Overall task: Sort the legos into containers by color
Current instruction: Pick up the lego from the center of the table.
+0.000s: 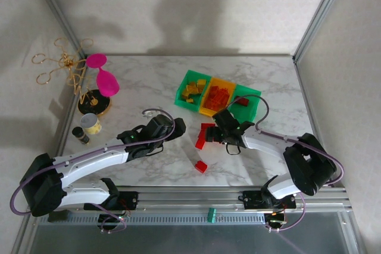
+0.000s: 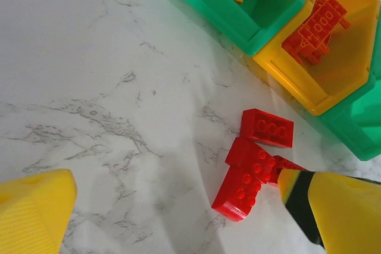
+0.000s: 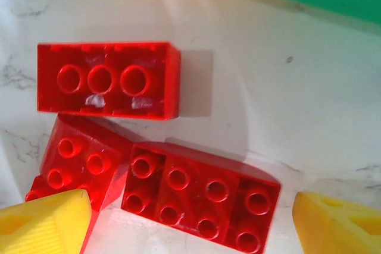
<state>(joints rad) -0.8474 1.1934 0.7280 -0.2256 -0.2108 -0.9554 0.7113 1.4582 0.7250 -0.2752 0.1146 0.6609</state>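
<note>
A row of three containers stands at the back middle: a green bin (image 1: 191,89) with yellow legos, a yellow-orange bin (image 1: 218,97) with orange ones, and a green bin (image 1: 246,103) with one red brick. Several red legos (image 1: 205,133) lie in a cluster in front of them, and one red lego (image 1: 201,166) lies alone nearer the front edge. My right gripper (image 3: 190,206) hangs open low over the cluster, a red eight-stud brick (image 3: 199,197) between its fingers. My left gripper (image 2: 178,185) is open to the left of the cluster, its right finger (image 2: 333,206) beside the red bricks (image 2: 253,162).
At the left stand a gold wire stand (image 1: 62,66), a pink goblet, a cream cup (image 1: 91,123) and a small dark bottle (image 1: 80,134). Metal frame posts run up both sides of the marble table (image 1: 149,81).
</note>
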